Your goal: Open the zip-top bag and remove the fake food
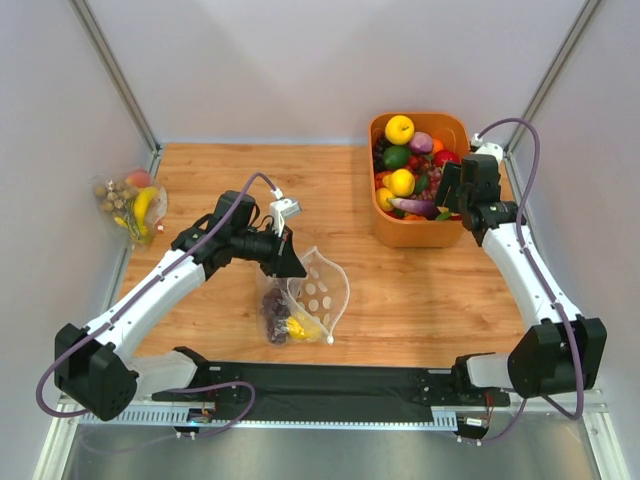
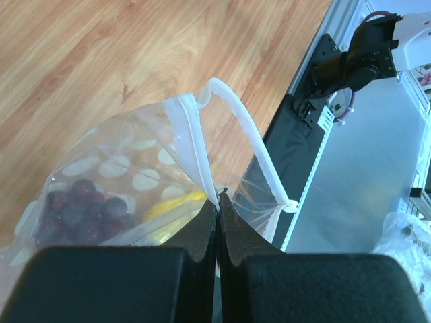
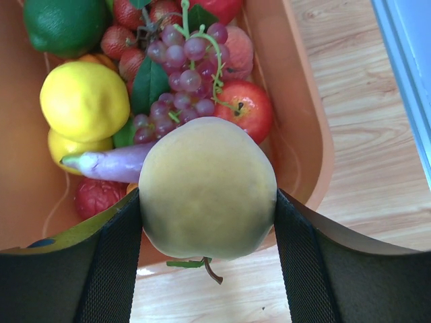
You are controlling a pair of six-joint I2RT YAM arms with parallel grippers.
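The zip-top bag (image 1: 318, 288) lies on the wooden table, clear with pale round spots, its mouth open. My left gripper (image 1: 293, 262) is shut on one white zip strip; in the left wrist view my left gripper (image 2: 217, 202) pinches the bag (image 2: 138, 168) at its rim. Dark purple grapes (image 2: 79, 207) and a small yellow fruit (image 2: 174, 203) lie inside; both show from above, grapes (image 1: 275, 310), yellow fruit (image 1: 300, 327). My right gripper (image 3: 207, 196) is shut on a round pale yellow fruit (image 3: 207, 182), held over the near rim of the orange bin (image 3: 306, 121).
The orange bin (image 1: 420, 236) at the back right is full of mixed plastic fruit. Another clear bag (image 1: 130, 200) with banana, peach and nuts lies at the far left edge. A black mat (image 1: 330, 380) runs along the near edge.
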